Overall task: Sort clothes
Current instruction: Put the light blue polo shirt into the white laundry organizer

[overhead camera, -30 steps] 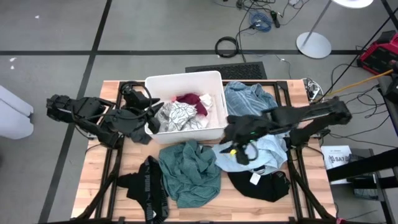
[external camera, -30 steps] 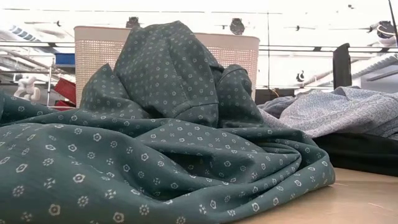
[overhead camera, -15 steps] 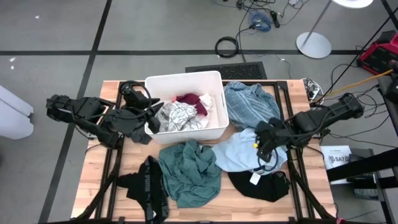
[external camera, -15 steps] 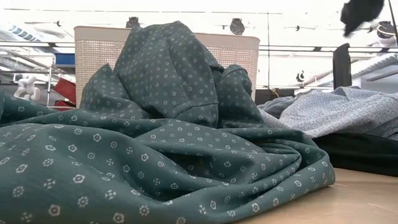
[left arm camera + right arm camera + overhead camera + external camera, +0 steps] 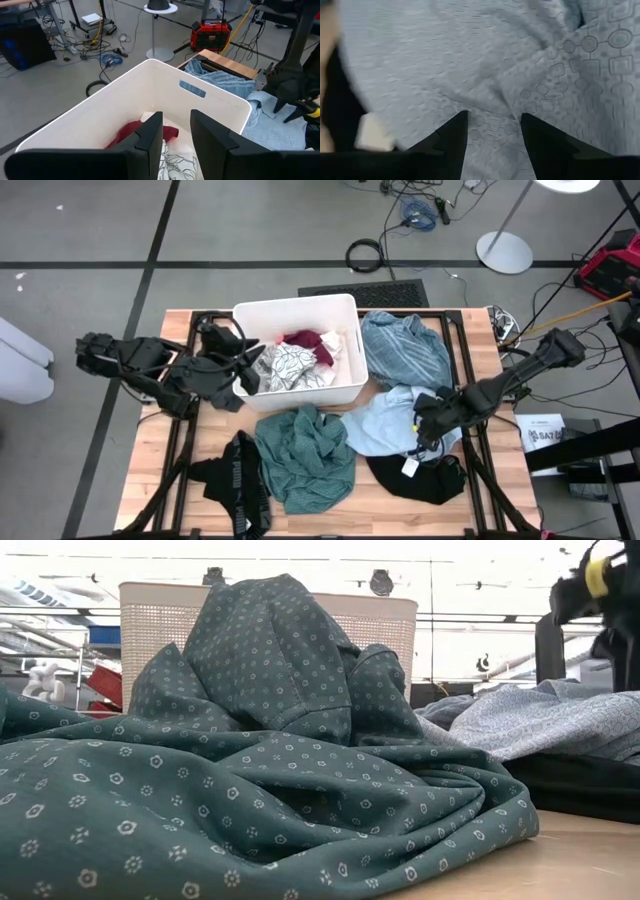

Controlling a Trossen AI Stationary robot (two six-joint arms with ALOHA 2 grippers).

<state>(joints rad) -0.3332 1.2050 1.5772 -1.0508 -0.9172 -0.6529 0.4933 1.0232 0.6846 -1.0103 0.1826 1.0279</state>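
Observation:
The clothes lie about a white bin (image 5: 347, 385). A dark red piece (image 5: 312, 342) and a white-grey patterned one (image 5: 284, 367) are inside it. On the table lie a teal-green garment (image 5: 305, 455), a pale blue one (image 5: 380, 428), a blue-grey one (image 5: 402, 348), a black one with white lettering (image 5: 240, 480) and a plain black one (image 5: 420, 478). My right gripper (image 5: 424, 428) points down, open, over the pale blue garment's right part (image 5: 470, 65); in the low view the right gripper (image 5: 598, 602) hangs above the cloth. My left gripper (image 5: 176, 135) hovers open over the bin's left rim.
The teal garment (image 5: 260, 770) fills most of the low view, with the bin (image 5: 160, 610) behind it. Bare wood shows at the table's near right corner (image 5: 490, 515) and far left corner (image 5: 195, 320). Cables and a lamp base (image 5: 505, 250) lie on the floor beyond.
My right gripper has swung from beside the bin's right wall toward the table's right edge and come down over the pale blue garment, its wrist rolling and tipping to point down. The clothes have not moved.

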